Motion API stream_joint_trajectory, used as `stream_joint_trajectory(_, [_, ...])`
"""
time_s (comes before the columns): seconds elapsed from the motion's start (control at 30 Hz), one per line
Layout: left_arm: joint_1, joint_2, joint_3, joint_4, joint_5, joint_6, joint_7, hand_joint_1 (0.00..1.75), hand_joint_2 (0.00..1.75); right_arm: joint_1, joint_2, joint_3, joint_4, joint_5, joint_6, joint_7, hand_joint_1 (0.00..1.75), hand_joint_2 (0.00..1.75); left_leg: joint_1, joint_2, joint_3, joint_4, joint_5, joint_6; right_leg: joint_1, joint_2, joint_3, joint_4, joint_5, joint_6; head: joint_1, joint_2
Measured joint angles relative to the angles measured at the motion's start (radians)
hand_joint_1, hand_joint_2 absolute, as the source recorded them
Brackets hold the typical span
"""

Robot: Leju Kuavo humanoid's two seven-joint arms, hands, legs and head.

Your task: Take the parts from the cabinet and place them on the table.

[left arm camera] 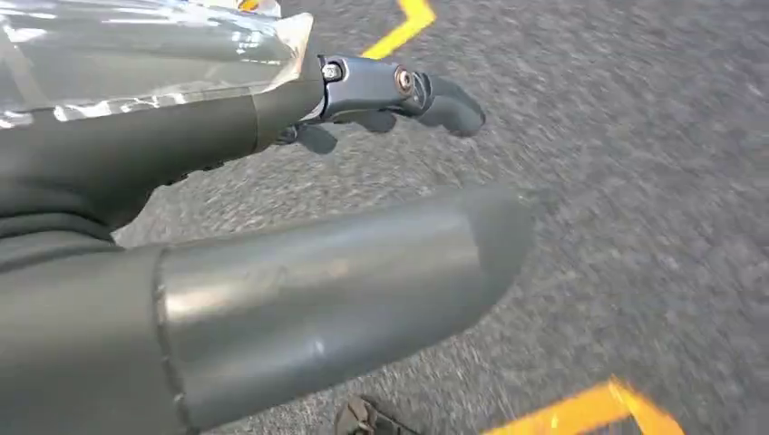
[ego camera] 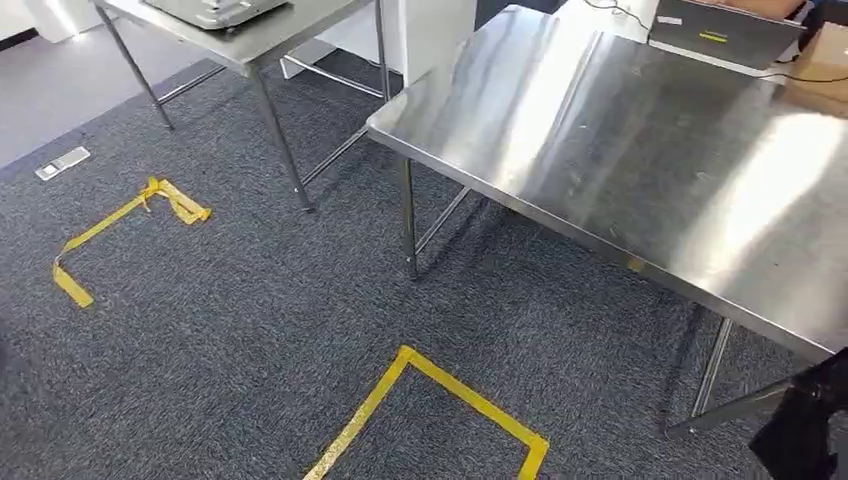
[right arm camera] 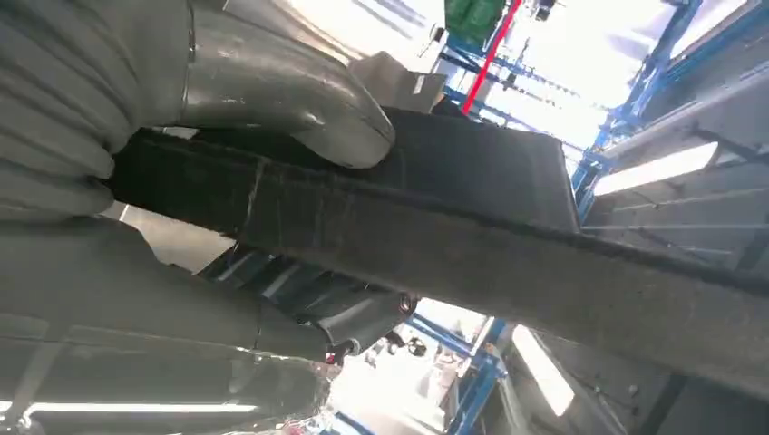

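A: What is the right wrist view giving us that the head view is not?

B: The right hand (right arm camera: pixel 272 181) is gripping a long black part (right arm camera: pixel 508 245), thumb lying over its top and fingers wrapping beneath. In the head view only a dark end of that part (ego camera: pixel 805 425) is showing, at the lower right just beside the steel table (ego camera: pixel 640 150).

A: And the left hand (left arm camera: pixel 299 227)?

B: It is hanging over the grey carpet (left arm camera: pixel 635 181), holding nothing, thumb and fingers apart.

A: Anything else around?

B: Yellow tape (ego camera: pixel 440 400) is marking the carpet, a second steel table (ego camera: pixel 250 40) is standing to the left, and a grey box (ego camera: pixel 725 30) is sitting at the near table's far edge.
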Motion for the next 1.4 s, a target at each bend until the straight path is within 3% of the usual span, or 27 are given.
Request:
stream_joint_trajectory(0.07, [0.000, 0.003, 0.000, 0.000, 0.000, 0.000, -0.005, 0.00, 0.00, -0.009, 0.000, -0.012, 0.000, 0.000, 0.013, 0.001, 1.52, 1.75, 0.000, -0.007, -0.052, 0.089, -0.016, 0.000, 0.005, 0.025, 0.000, 0.000, 0.000, 0.000, 0.000, 0.000])
stream_joint_trajectory(0.1, [0.000, 0.004, 0.000, 0.000, 0.000, -0.001, -0.006, 0.00, 0.00, -0.016, 0.000, -0.017, 0.000, 0.002, 0.017, 0.001, 1.52, 1.75, 0.000, -0.007, -0.045, 0.063, 0.016, 0.001, 0.005, 0.041, 0.002, 0.001, 0.000, 0.000, 0.000, 0.000])
stream_joint_trajectory(0.17, [0.000, 0.006, 0.000, 0.000, 0.001, -0.002, -0.008, 0.00, 0.00, -0.028, 0.000, -0.026, 0.000, 0.004, 0.021, 0.001, 1.52, 1.75, 0.002, -0.024, 0.024, -0.094, 0.117, 0.007, 0.005, 0.070, 0.008, 0.003, 0.000, 0.001, 0.000, 0.000])
stream_joint_trajectory(0.2, [0.000, 0.008, 0.000, 0.000, 0.001, -0.002, -0.008, 0.00, 0.00, -0.038, 0.000, -0.028, 0.001, 0.010, 0.024, 0.001, 1.52, 1.75, 0.007, -0.063, 0.059, -0.174, 0.154, 0.008, 0.005, 0.083, 0.008, 0.004, 0.000, 0.001, 0.000, 0.000])
stream_joint_trajectory(0.23, [0.000, 0.011, 0.000, 0.000, 0.001, -0.002, -0.008, 0.00, 0.00, -0.049, 0.000, -0.030, 0.002, 0.016, 0.028, 0.001, 1.52, 1.75, 0.007, -0.100, 0.065, -0.206, 0.147, 0.010, 0.017, 0.094, 0.002, 0.011, -0.001, 0.006, 0.000, 0.000])
stream_joint_trajectory(0.3, [0.000, 0.013, 0.000, 0.001, 0.001, -0.005, -0.008, 0.00, 0.00, -0.067, 0.000, -0.031, 0.003, 0.023, 0.030, -0.001, 1.52, 1.75, 0.002, -0.074, 0.064, -0.212, 0.142, 0.014, 0.013, 0.117, -0.015, 0.009, 0.002, 0.019, 0.001, 0.000])
stream_joint_trajectory(0.37, [-0.005, 0.013, 0.000, 0.001, 0.002, -0.006, -0.008, 0.00, 0.00, -0.069, 0.000, -0.039, 0.004, 0.031, 0.030, -0.001, 1.52, 1.75, -0.002, -0.049, 0.067, -0.218, 0.148, 0.030, 0.008, 0.142, -0.026, 0.006, 0.007, 0.033, 0.000, 0.000])
stream_joint_trajectory(0.4, [-0.007, 0.011, 0.000, 0.001, 0.001, -0.009, -0.009, 0.00, 0.00, -0.074, -0.001, -0.045, 0.004, 0.035, 0.030, -0.001, 1.52, 1.75, 0.005, -0.032, 0.074, -0.227, 0.157, 0.041, 0.008, 0.124, -0.029, 0.026, 0.001, 0.034, 0.001, 0.000])
stream_joint_trajectory(0.43, [-0.009, 0.013, 0.000, 0.001, 0.001, -0.010, -0.010, 0.00, 0.00, -0.081, 0.000, -0.048, 0.005, 0.037, 0.030, -0.001, 1.52, 1.75, 0.002, -0.024, 0.073, -0.231, 0.159, 0.046, 0.015, 0.061, -0.048, 0.058, -0.021, 0.030, 0.004, 0.000])
stream_joint_trajectory(0.47, [-0.009, 0.016, 0.000, 0.001, 0.001, -0.010, -0.010, 0.00, 0.00, -0.094, -0.002, -0.049, 0.005, 0.041, 0.030, -0.001, 1.52, 1.75, 0.001, -0.004, 0.073, -0.230, 0.161, 0.051, 0.015, 0.023, -0.084, 0.127, -0.061, 0.024, 0.011, 0.000])
stream_joint_trajectory(0.53, [-0.007, 0.016, 0.000, 0.002, 0.000, -0.010, -0.010, 0.00, 0.00, -0.108, -0.002, -0.049, 0.010, 0.047, 0.033, -0.001, 1.52, 1.75, -0.001, 0.028, 0.070, -0.229, 0.160, 0.052, 0.010, -0.003, -0.160, 0.288, -0.123, 0.021, 0.011, 0.000])
stream_joint_trajectory(0.57, [-0.007, 0.018, 0.000, 0.002, 0.000, -0.010, -0.010, 0.00, 0.00, -0.109, -0.002, -0.051, 0.012, 0.050, 0.034, -0.001, 1.52, 1.75, -0.001, 0.042, 0.069, -0.229, 0.160, 0.051, 0.008, -0.005, -0.179, 0.329, -0.130, 0.028, 0.011, 0.000])
stream_joint_trajectory(0.63, [-0.010, 0.018, 0.000, 0.002, 0.000, -0.010, -0.010, 0.00, 0.00, -0.113, -0.002, -0.056, 0.015, 0.056, 0.041, -0.001, 1.52, 1.75, 0.000, 0.068, 0.072, -0.229, 0.156, 0.048, 0.001, -0.012, -0.149, 0.266, -0.094, 0.050, 0.011, 0.000])
stream_joint_trajectory(0.7, [-0.012, 0.016, 0.000, 0.003, 0.000, -0.010, -0.010, 0.00, 0.00, -0.118, -0.003, -0.058, 0.017, 0.058, 0.046, -0.002, 1.52, 1.75, 0.004, 0.092, 0.081, -0.228, 0.150, 0.038, -0.004, -0.060, -0.042, 0.062, -0.019, 0.073, 0.011, 0.000])
stream_joint_trajectory(0.73, [-0.012, 0.018, 0.000, 0.002, 0.000, -0.009, -0.010, 0.00, 0.00, -0.122, -0.003, -0.059, 0.019, 0.062, 0.047, -0.002, 1.52, 1.75, 0.000, 0.102, 0.085, -0.229, 0.146, 0.031, -0.002, -0.104, -0.023, 0.017, -0.008, 0.065, 0.012, 0.000])
stream_joint_trajectory(0.87, [-0.020, 0.019, 0.000, 0.003, 0.000, -0.006, -0.010, 0.00, 0.00, -0.127, -0.002, -0.064, 0.024, 0.101, 0.040, -0.006, 1.52, 1.75, -0.003, 0.138, 0.100, -0.233, 0.140, 0.010, 0.008, -0.063, -0.022, 0.016, 0.005, 0.035, 0.008, 0.000])
stream_joint_trajectory(0.9, [-0.022, 0.018, -0.001, 0.003, 0.000, -0.006, -0.010, 0.00, 0.00, -0.129, -0.002, -0.064, 0.024, 0.125, 0.030, -0.008, 1.52, 1.75, 0.004, 0.119, 0.099, -0.227, 0.131, 0.001, -0.007, -0.055, -0.021, 0.011, 0.010, 0.025, 0.007, 0.000])
stream_joint_trajectory(0.93, [-0.023, 0.018, -0.001, 0.003, 0.000, -0.006, -0.011, 0.00, 0.00, -0.132, 0.000, -0.065, 0.024, 0.141, 0.019, -0.008, 1.52, 1.75, 0.006, 0.053, 0.087, -0.199, 0.108, -0.003, -0.008, -0.049, -0.022, 0.011, 0.010, 0.020, 0.005, 0.000])
stream_joint_trajectory(0.97, [-0.022, 0.018, -0.002, 0.003, 0.000, -0.006, -0.011, 0.00, 0.00, -0.139, 0.000, -0.065, 0.027, 0.147, 0.018, -0.008, 1.52, 1.75, 0.007, 0.017, 0.059, -0.140, 0.068, -0.003, -0.007, -0.045, -0.024, 0.011, 0.011, 0.006, 0.004, 0.000])
stream_joint_trajectory(1.03, [-0.015, 0.021, -0.002, 0.004, 0.001, -0.006, -0.011, 0.00, 0.00, -0.147, 0.000, -0.064, 0.031, 0.149, 0.018, -0.008, 1.52, 1.75, 0.006, -0.006, -0.029, 0.035, -0.010, -0.004, -0.001, -0.030, -0.029, 0.012, 0.013, -0.002, 0.002, 0.000])
stream_joint_trajectory(1.07, [-0.014, 0.021, -0.002, 0.004, 0.001, -0.006, -0.011, 0.00, 0.00, -0.149, 0.000, -0.065, 0.034, 0.150, 0.018, -0.008, 1.52, 1.75, 0.006, -0.007, -0.059, 0.088, -0.021, -0.004, 0.001, -0.024, -0.030, 0.012, 0.013, -0.002, 0.002, 0.000])
stream_joint_trajectory(1.13, [-0.011, 0.021, -0.002, 0.005, 0.002, -0.006, -0.011, 0.00, 0.00, -0.153, 0.000, -0.065, 0.042, 0.155, 0.018, -0.008, 1.52, 1.75, 0.006, -0.007, -0.050, 0.048, 0.034, 0.002, 0.004, -0.012, -0.027, 0.013, 0.013, -0.002, 0.002, 0.000])
stream_joint_trajectory(1.2, [-0.011, 0.023, -0.002, 0.005, 0.002, -0.006, -0.009, 0.00, 0.00, -0.155, 0.000, -0.065, 0.048, 0.159, 0.020, -0.008, 1.52, 1.75, 0.006, -0.007, 0.029, -0.119, 0.125, 0.011, 0.005, -0.003, -0.022, 0.013, 0.013, -0.001, 0.002, 0.000])
stream_joint_trajectory(1.23, [-0.012, 0.024, -0.002, 0.005, 0.007, -0.006, -0.005, 0.00, 0.00, -0.156, 0.000, -0.065, 0.050, 0.159, 0.021, -0.008, 1.52, 1.75, 0.006, -0.014, 0.069, -0.201, 0.151, 0.019, 0.006, -0.001, -0.021, 0.013, 0.014, 0.000, 0.002, 0.000])
stream_joint_trajectory(1.27, [-0.014, 0.025, -0.002, 0.005, 0.008, -0.008, -0.004, 0.00, 0.00, -0.158, 0.000, -0.066, 0.053, 0.159, 0.022, -0.008, 1.52, 1.75, 0.001, -0.013, 0.071, -0.216, 0.147, 0.017, 0.022, 0.001, -0.024, 0.017, 0.013, 0.005, 0.003, 0.000])
stream_joint_trajectory(1.33, [-0.014, 0.024, -0.002, 0.007, 0.008, -0.008, -0.001, 0.00, 0.00, -0.159, -0.004, -0.066, 0.053, 0.160, 0.025, -0.009, 1.52, 1.75, 0.001, -0.009, 0.067, -0.222, 0.152, 0.004, 0.021, 0.001, -0.032, 0.019, 0.009, -0.002, 0.004, 0.000])
stream_joint_trajectory(1.4, [-0.013, 0.024, -0.001, 0.009, 0.008, -0.008, 0.002, 0.00, 0.00, -0.160, -0.006, -0.066, 0.055, 0.160, 0.025, -0.009, 1.52, 1.75, -0.005, -0.009, 0.068, -0.221, 0.153, 0.012, 0.017, 0.001, -0.035, 0.016, 0.010, 0.000, 0.004, 0.000])
